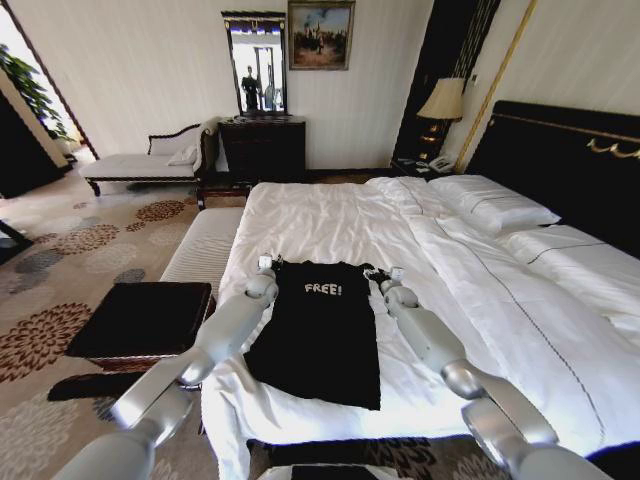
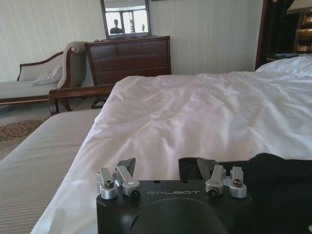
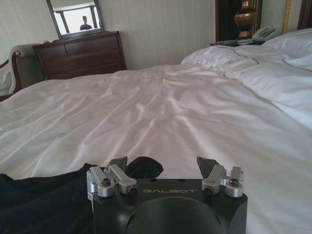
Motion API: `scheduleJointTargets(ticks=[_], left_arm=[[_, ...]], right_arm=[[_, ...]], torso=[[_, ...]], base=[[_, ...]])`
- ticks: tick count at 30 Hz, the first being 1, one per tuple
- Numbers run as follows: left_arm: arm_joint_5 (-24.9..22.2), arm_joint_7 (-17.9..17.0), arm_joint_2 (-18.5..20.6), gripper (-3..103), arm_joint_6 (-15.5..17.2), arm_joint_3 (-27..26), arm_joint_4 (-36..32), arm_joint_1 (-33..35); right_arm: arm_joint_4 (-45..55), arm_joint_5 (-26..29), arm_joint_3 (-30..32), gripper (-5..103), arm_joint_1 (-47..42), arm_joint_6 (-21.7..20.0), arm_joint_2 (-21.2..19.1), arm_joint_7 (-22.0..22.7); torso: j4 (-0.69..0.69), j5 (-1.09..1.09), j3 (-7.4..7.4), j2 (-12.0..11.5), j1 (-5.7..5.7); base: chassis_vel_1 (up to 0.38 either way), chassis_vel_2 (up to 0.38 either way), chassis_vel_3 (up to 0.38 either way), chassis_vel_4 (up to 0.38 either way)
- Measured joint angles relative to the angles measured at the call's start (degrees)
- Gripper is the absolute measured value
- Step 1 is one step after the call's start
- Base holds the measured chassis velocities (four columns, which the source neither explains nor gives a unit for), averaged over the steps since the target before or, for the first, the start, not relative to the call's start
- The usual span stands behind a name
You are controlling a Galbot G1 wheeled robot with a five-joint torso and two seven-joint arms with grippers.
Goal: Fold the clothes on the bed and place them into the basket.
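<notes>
Nearest the robot, the black T-shirt (image 1: 318, 335) lies flat on the foot end of the bed (image 1: 330, 225), white "FREE!" lettering up, its hem toward the robot and its shoulders away from it. Both arms reach forward along its sides. The left tool (image 1: 266, 265) sits at the shirt's left shoulder corner; in the left wrist view its fingers (image 2: 126, 171) stand wide apart, with the black cloth (image 2: 273, 185) just beside one of them and white duvet between. The right tool (image 1: 392, 274) sits at the right shoulder corner, fingers (image 3: 207, 166) also spread wide, holding nothing, the shirt (image 3: 44, 195) bunched beside it.

To the robot's left, on the carpet, stands the low brown basket (image 1: 150, 355) with its dark inside, well apart from the shirt. Beyond it lies a pale striped bench (image 1: 205, 245) against the bed's side. Farther off are a dark dresser (image 1: 262, 148) and mirror (image 1: 254, 62) at the wall.
</notes>
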Motion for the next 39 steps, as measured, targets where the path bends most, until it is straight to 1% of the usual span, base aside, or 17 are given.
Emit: scheduleJointTargets(ticks=[1, 3, 4, 5, 6, 7, 9, 11, 14, 19, 22, 25, 27, 29, 33, 35, 39], left_arm=[[0.00, 0.00, 0.00, 70, 0.00, 0.00, 0.00, 0.00], [-0.22, 0.01, 2.69, 81, 0.09, -2.10, -6.47, 4.65], [0.06, 0.14, 3.93, 86, 0.08, -3.32, -9.67, 7.23], [0.47, 0.22, 4.99, 92, 0.06, -4.51, -12.45, 9.81], [0.47, 0.22, 4.99, 92, 0.06, -4.51, -12.45, 9.81], [0.92, 0.49, 6.20, 96, 0.01, -6.39, -15.76, 13.11], [1.51, 0.66, 8.40, 100, -0.29, -8.92, -19.59, 17.90], [1.82, 0.81, 8.97, 100, -0.46, -9.46, -20.42, 19.14], [3.90, 1.74, 11.19, 100, -1.24, -13.27, -24.61, 26.15], [3.95, 2.63, 13.14, 100, -1.88, -15.86, -29.86, 31.39], [4.88, 4.16, 14.91, 100, -2.64, -17.84, -35.11, 36.82], [5.17, 4.38, 15.02, 100, -2.79, -18.48, -36.43, 38.41], [5.62, 4.74, 14.75, 100, -2.95, -20.17, -38.63, 41.77], [5.84, 4.92, 14.64, 100, -3.04, -20.80, -39.24, 42.90], [6.41, 5.76, 13.66, 100, -3.29, -25.06, -42.43, 50.19], [6.42, 5.80, 13.50, 100, -3.30, -25.60, -42.79, 51.07], [6.57, 5.80, 12.48, 100, -3.24, -28.06, -45.15, 55.07]], right_arm=[[0.00, 0.00, 0.00, 80, 0.00, 0.00, 0.00, 0.00], [5.80, 0.82, 2.19, 91, -4.07, -0.49, -2.45, 0.14], [8.89, 1.00, 3.25, 91, -6.53, -0.72, -3.58, 0.21], [11.91, 1.29, 4.33, 96, -9.14, -1.08, -4.43, 0.44], [11.91, 1.29, 4.33, 96, -9.14, -1.08, -4.43, 0.44], [15.42, 2.12, 5.71, 99, -12.55, -1.74, -5.30, 0.95], [19.83, 2.98, 8.26, 100, -17.63, -2.53, -6.17, 1.44], [20.84, 3.05, 9.02, 100, -18.80, -2.64, -6.31, 1.44], [26.42, 3.34, 13.36, 100, -25.10, -3.03, -6.46, 1.47], [31.35, 2.76, 16.47, 100, -30.70, -3.11, -5.97, 1.48], [37.47, 1.96, 20.52, 100, -38.38, -3.13, -5.30, 1.11], [39.66, 2.39, 22.21, 100, -41.01, -3.42, -4.90, 1.13], [43.82, 4.67, 25.43, 100, -45.75, -4.37, -3.99, 1.51], [45.13, 5.71, 26.40, 100, -47.29, -4.82, -3.65, 1.57], [50.86, 10.89, 30.95, 100, -55.20, -7.12, -1.12, 1.21], [51.44, 11.78, 31.37, 100, -56.12, -7.48, -0.76, 1.07], [54.01, 16.35, 32.72, 100, -60.57, -9.75, 1.57, 0.13]], torso=[[0.00, 0.00, 0.00, 0.00, 0.00], [-0.01, 0.01, 0.00, 0.00, 0.00], [-0.02, 0.03, -0.01, 0.00, 0.00], [-0.02, 0.03, -0.01, 0.00, -0.01], [-0.02, 0.03, -0.01, 0.00, -0.01], [-0.03, 0.03, -0.01, 0.01, -0.01], [-0.02, 0.06, 0.00, 0.01, -0.01], [-0.03, 0.06, 0.00, 0.00, -0.01], [0.00, 0.02, 0.00, 0.01, -0.01], [-0.01, 0.05, 0.00, 0.01, 0.00], [-0.03, 0.04, 0.00, 0.01, -0.01], [-0.02, 0.04, 0.00, 0.01, -0.01], [-0.02, 0.03, 0.00, 0.01, 0.00], [-0.02, 0.04, 0.00, 0.00, 0.00], [-0.02, 0.05, 0.01, 0.00, 0.01], [-0.02, 0.04, 0.00, 0.00, 0.00], [-0.01, 0.04, 0.00, 0.01, 0.00]], base=[[0.000, 0.000, 0.000, 0.000], [0.000, 0.000, 0.000, 0.000], [0.000, 0.000, 0.000, 0.000], [0.000, 0.000, 0.000, 0.000], [0.000, 0.000, 0.000, 0.000], [0.000, 0.000, 0.000, 0.000], [0.000, 0.000, 0.000, 0.000], [0.000, 0.000, 0.000, 0.000], [0.000, 0.000, 0.000, 0.000], [0.000, 0.000, 0.000, 0.000], [0.000, 0.000, 0.000, 0.000], [0.000, 0.000, 0.000, 0.000], [0.000, 0.000, 0.000, 0.000], [0.000, 0.000, 0.000, 0.000], [0.000, 0.000, 0.000, 0.000], [0.000, 0.000, 0.000, 0.000], [0.000, 0.000, 0.000, 0.000]])
